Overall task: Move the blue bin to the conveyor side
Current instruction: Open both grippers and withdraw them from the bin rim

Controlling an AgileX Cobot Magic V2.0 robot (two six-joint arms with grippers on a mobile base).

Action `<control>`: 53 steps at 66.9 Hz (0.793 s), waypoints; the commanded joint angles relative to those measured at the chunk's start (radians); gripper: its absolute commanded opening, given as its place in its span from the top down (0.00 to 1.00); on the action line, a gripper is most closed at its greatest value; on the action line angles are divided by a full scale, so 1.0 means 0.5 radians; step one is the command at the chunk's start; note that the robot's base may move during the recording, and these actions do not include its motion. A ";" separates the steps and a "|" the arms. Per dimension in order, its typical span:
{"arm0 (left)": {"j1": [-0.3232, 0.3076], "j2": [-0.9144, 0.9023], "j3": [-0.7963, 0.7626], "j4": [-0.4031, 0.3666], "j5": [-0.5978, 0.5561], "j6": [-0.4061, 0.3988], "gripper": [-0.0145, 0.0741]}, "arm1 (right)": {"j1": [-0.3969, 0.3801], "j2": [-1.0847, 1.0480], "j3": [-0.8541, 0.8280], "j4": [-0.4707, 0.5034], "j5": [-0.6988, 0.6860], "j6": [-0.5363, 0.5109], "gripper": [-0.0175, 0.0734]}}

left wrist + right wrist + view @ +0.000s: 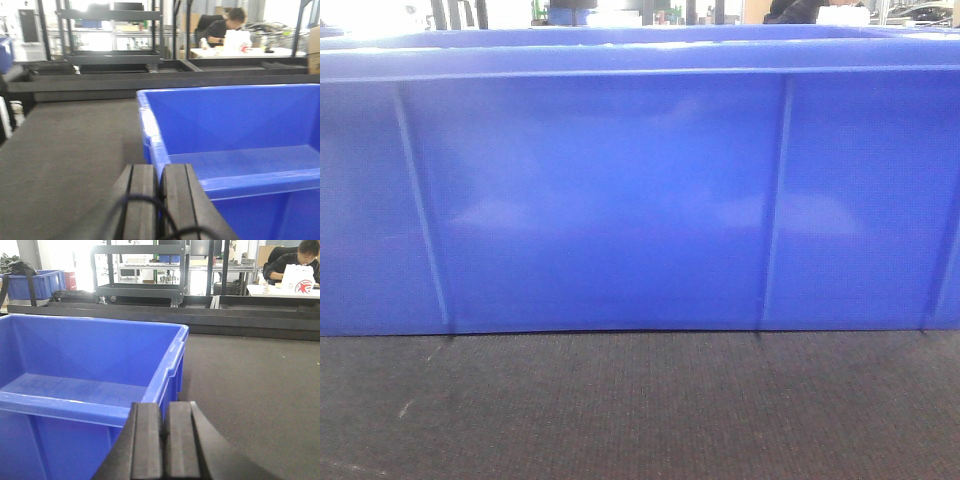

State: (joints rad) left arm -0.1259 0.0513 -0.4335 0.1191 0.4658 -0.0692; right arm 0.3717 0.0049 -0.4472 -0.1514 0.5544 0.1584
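Both wrist views show blue bin [90,355] interior — front doesn't.

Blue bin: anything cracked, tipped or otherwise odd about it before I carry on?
Nothing stands out. The blue bin sits flat and upright on the dark conveyor, walls intact, inside looks empty.

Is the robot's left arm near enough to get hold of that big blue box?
Probably yes: the left gripper sits right at the corner rim of the blue bin, its jaws together beside that rim, with nothing in between.
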 commanded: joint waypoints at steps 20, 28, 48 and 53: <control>0.260 -0.103 0.555 -0.186 -0.419 0.138 0.84 | -0.006 -0.010 -0.009 -0.024 -0.048 0.003 0.90; 0.286 -0.103 0.753 -0.186 -0.709 0.138 0.84 | -0.006 -0.010 -0.009 -0.024 -0.048 0.003 0.90; 0.344 -0.103 0.867 -0.186 -0.910 0.138 0.84 | -0.006 -0.010 -0.009 -0.024 -0.047 0.003 0.90; 0.344 -0.103 0.867 -0.186 -0.919 0.138 0.84 | -0.006 -0.010 -0.009 -0.024 -0.047 0.003 0.90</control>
State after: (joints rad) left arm 0.0423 0.0041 0.0021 0.0311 0.0385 0.0000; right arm 0.3717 0.0034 -0.4472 -0.1514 0.5534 0.1584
